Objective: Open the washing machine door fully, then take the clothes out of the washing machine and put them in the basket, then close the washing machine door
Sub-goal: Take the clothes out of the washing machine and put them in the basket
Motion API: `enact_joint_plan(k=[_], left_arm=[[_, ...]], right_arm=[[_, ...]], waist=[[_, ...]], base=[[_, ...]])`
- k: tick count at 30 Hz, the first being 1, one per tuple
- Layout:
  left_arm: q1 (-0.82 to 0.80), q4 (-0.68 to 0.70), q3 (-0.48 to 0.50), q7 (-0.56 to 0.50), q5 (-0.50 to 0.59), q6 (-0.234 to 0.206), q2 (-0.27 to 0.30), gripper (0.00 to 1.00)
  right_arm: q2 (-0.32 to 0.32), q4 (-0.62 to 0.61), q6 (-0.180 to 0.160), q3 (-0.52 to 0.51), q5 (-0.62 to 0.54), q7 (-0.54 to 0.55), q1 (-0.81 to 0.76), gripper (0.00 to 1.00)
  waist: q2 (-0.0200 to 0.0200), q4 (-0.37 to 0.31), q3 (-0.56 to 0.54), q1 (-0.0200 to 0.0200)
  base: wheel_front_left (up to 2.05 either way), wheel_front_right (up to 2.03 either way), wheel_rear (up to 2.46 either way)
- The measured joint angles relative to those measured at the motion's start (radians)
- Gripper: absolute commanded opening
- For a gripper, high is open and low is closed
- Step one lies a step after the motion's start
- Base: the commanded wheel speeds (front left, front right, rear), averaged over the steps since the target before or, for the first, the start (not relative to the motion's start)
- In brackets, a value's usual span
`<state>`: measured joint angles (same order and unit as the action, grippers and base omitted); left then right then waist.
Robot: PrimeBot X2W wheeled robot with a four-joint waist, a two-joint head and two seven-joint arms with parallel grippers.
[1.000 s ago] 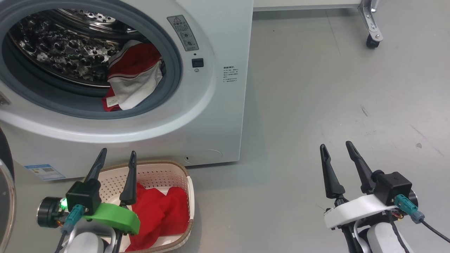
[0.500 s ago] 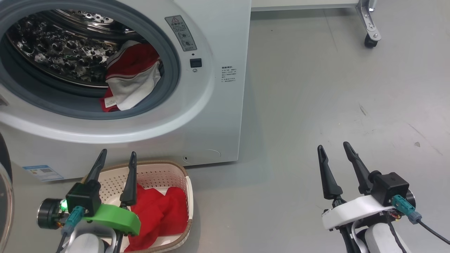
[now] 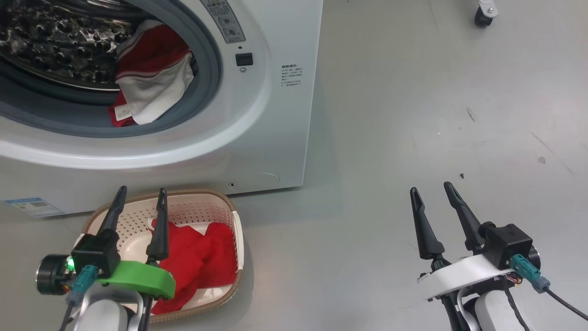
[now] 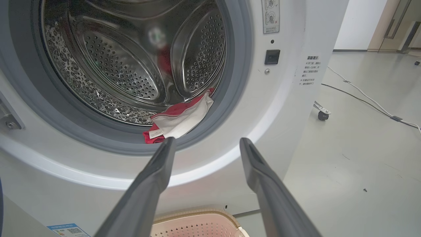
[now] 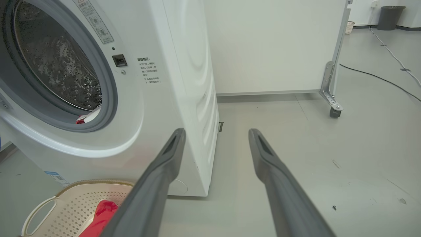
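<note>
Inside the dimpled steel drum (image 3: 46, 41) of the big white front-loading washing machine (image 3: 275, 115), low against the grey rubber gasket (image 3: 209, 69): crumpled red-and-white cloth garment (image 3: 147, 82), white panel outermost, small tag (image 3: 123, 111) hanging at the lip. Probably light and limp, with no stiffness at all; likely to sag and trail once lifted, and perhaps to drag on the rubber fold. Best pinched at a thick bunched fold high on the heap, not at a loose hem.

Down on the grey floor (image 3: 390, 115), just before the machine front: small cream perforated plastic basket (image 3: 193, 216) with brown woven-look rim, holding rumpled plain red cloth (image 3: 202, 257). Over the basket, left hand (image 3: 141, 191), long dark fingers spread, gripping nothing. Well apart over bare floor, right hand (image 3: 430, 187), likewise spread and empty.

Glossy hard enamel, pierced metal, matte rubber; only the cloth yields.
</note>
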<state>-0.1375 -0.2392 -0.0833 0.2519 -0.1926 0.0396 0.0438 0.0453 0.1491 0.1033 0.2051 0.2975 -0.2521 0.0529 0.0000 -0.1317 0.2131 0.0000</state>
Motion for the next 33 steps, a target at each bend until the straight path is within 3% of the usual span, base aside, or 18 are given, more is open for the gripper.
enact_joint_plan(k=[6, 16, 33], left_arm=[[-0.061, 0.019, 0.036, -0.021, -0.02, -0.001, 0.015, 1.0], [-0.283, 0.027, 0.124, -0.157, -0.045, -0.018, 0.105, 1.0], [-0.61, -0.164, 0.17, -0.457, -0.089, -0.026, 0.216, 1.0]], right_arm=[[0.0, -0.009, 0.0, 0.011, 0.002, 0.0, 0.001, 1.0], [0.0, -0.041, 0.0, 0.052, 0.021, 0.0, 0.072, 1.0], [0.0, -0.04, -0.001, 0.113, 0.073, 0.0, 0.152, 1.0]], waist=[[0.0, -0.017, 0.071, 0.0], [0.0, -0.061, 0.203, 0.0], [0.0, -0.187, 0.339, 0.0]], base=[[0.0, 0.0, 0.0], [0.0, 0.0, 0.0], [0.0, 0.0, 0.0]])
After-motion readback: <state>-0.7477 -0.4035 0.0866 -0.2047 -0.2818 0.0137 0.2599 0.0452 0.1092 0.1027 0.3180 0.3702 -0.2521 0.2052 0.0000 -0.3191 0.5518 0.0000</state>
